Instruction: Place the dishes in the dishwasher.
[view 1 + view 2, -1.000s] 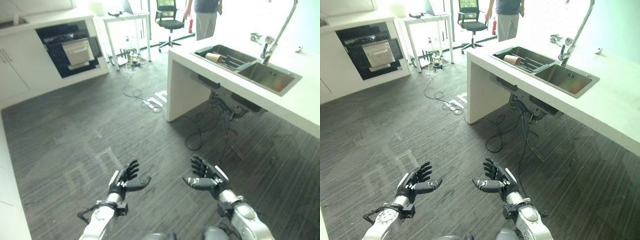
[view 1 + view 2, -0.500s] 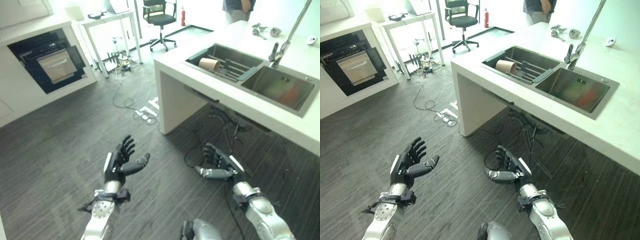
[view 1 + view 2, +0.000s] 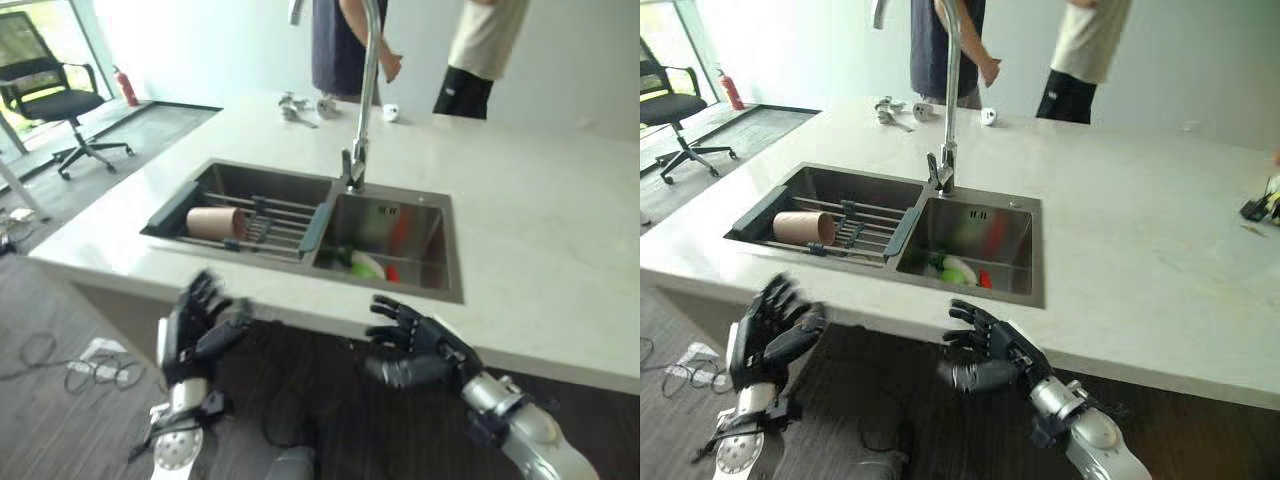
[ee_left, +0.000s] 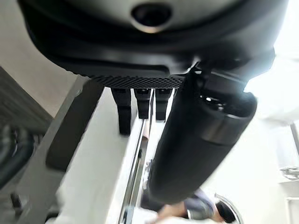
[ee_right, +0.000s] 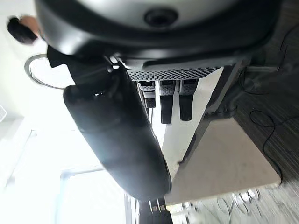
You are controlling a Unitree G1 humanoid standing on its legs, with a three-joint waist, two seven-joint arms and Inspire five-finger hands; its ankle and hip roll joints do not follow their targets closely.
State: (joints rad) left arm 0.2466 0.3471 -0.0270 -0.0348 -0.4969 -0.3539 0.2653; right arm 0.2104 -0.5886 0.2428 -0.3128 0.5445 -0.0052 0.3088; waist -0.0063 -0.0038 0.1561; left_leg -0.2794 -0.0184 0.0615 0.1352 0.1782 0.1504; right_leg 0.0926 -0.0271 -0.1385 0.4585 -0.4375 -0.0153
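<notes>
Left eye: left hand (image 3: 195, 328) at 7 o'clock, right hand (image 3: 420, 350) at 5, both spread, empty. Right eye: green dishes (image 3: 953, 270) in right sink basin (image 3: 1005, 240), cup (image 3: 803, 227) on left rack. Wrist views: fingers (image 4: 124, 109) straight, counter edge (image 5: 212, 105) beyond.

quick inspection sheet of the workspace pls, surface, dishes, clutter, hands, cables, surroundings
surface: white counter with a double sink and a tall faucet.
job's things: brown cup lying on its side on the rack in the left basin; green and red dishes in the right basin.
clutter: small items at the counter's far edge; dark objects at its right edge.
hands: left hand and right hand open, empty, below the counter's near edge.
cables: loose cables on the floor.
surroundings: two people behind the counter; office chair.
</notes>
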